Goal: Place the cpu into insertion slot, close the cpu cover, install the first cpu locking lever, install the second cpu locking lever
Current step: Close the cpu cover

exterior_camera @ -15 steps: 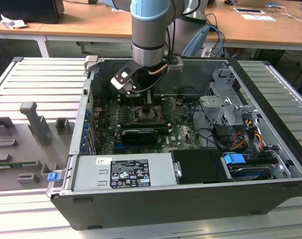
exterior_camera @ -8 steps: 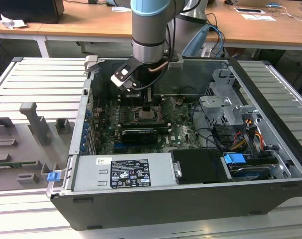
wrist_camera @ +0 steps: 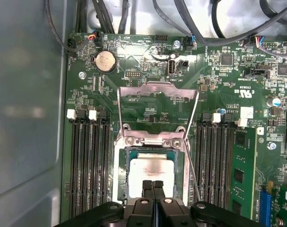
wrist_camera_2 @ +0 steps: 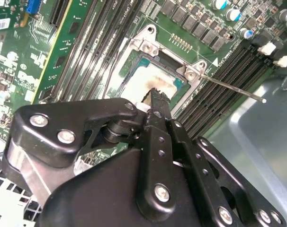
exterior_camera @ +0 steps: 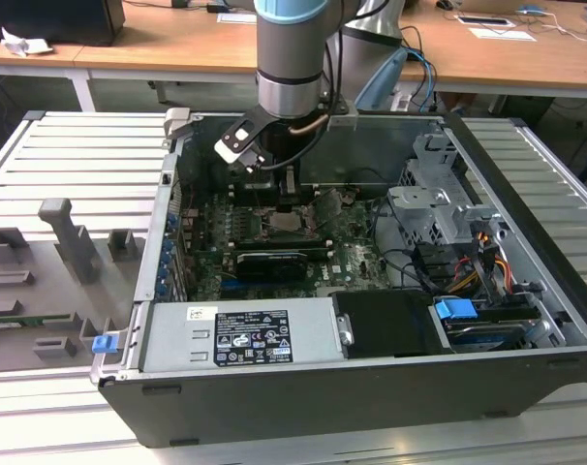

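Observation:
The cpu (wrist_camera: pixel 150 169) lies flat in the insertion slot (wrist_camera: pixel 119 177), its pale metal top (wrist_camera_2: pixel 146 81) bare. The cpu cover (wrist_camera: pixel 157 88) stands swung open on the far side of the slot, with green board showing through its cut-out. A thin locking lever (wrist_camera_2: pixel 233 88) sticks out unlatched beside the slot, seen also as a rod (wrist_camera: pixel 193 170) along the slot's edge. My gripper (wrist_camera: pixel 153 185) is shut, its fingertips (wrist_camera_2: pixel 157 98) together right over the cpu's near edge, touching or just above it. In the exterior view the gripper (exterior_camera: pixel 286 197) reaches down into the computer case.
Long black memory slots (wrist_camera: pixel 89 161) flank the socket on both sides. Cables (wrist_camera: pixel 200 28) hang over the board's far edge. The case wall (wrist_camera: pixel 25 94) is close on one side. A power supply (exterior_camera: pixel 240 334) and a drive cage (exterior_camera: pixel 439 208) fill the rest of the case.

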Motion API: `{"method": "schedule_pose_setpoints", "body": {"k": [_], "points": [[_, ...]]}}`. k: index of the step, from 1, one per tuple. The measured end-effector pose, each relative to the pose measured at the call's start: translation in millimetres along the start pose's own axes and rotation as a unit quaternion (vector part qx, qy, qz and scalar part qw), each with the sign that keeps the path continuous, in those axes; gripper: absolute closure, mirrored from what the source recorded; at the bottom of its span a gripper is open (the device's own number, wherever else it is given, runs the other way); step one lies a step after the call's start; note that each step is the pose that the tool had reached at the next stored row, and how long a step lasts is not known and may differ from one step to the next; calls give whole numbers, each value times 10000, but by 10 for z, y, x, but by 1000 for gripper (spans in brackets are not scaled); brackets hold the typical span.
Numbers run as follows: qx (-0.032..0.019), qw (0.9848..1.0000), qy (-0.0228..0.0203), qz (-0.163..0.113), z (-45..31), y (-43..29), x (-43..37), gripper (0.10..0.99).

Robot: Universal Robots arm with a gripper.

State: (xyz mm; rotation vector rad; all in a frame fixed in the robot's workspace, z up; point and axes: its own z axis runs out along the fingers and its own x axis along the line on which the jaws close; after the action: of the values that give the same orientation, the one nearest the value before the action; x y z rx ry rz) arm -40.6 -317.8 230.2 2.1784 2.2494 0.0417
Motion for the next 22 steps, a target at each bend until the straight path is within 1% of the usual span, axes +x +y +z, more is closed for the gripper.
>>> {"method": "schedule_pose_setpoints", "body": {"k": [4,11,14,17,22], "points": [[-1,10000,1,-1,-47,3,3,980],[0,10000,0,0,-66,2,4,980],[0,10000,0,0,-90,3,5,980],[0,10000,1,0,-143,4,6,980],[0,10000,0,0,-189,6,14,980]]}}
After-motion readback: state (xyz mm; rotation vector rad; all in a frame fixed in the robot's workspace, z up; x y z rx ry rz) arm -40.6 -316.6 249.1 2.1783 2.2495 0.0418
